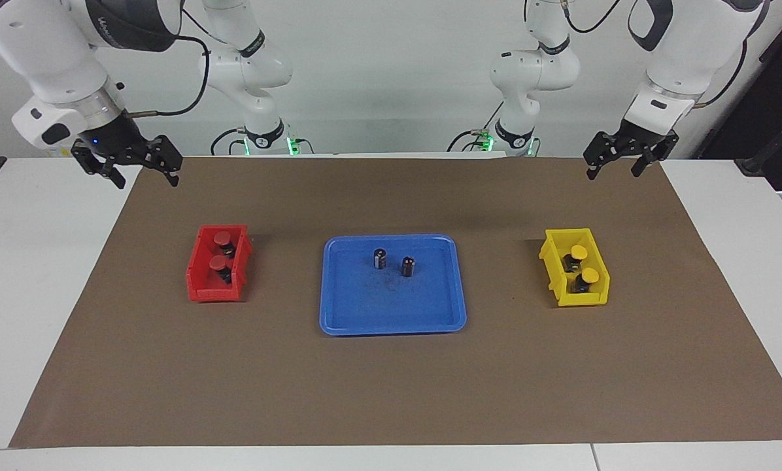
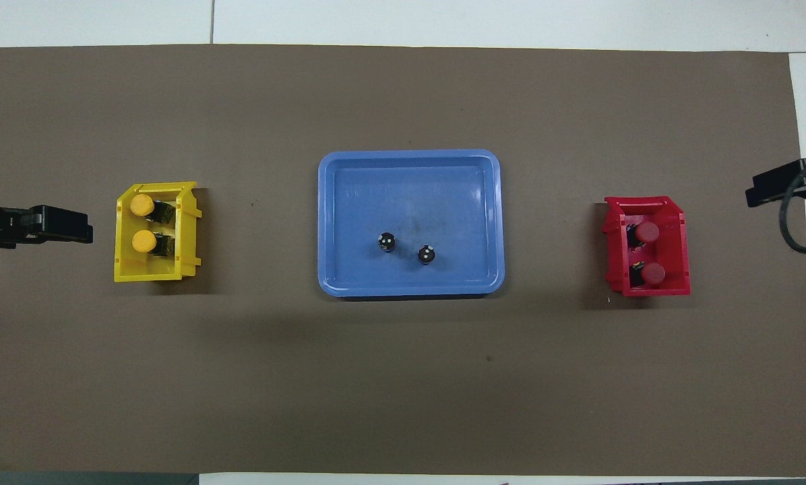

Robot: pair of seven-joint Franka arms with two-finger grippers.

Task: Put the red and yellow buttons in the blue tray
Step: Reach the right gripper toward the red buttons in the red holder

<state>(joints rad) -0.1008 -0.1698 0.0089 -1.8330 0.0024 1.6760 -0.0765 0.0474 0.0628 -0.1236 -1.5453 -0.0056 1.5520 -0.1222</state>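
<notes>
Your brown paper-covered white table [image 1: 391,392]: shallow blue plastic tray [image 1: 358,307] central, left gripper [image 1: 623,160] and right gripper [image 1: 139,171] raised, jaws apart.

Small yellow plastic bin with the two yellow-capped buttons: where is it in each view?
Facing view: small yellow plastic bin sits at mid-height near the picture's right edge, at the left arm's end of the table.
Overhead view: it sits at mid-height near the picture's left edge.
Shared landmark: the flat blue plastic tray, central in both.
</notes>
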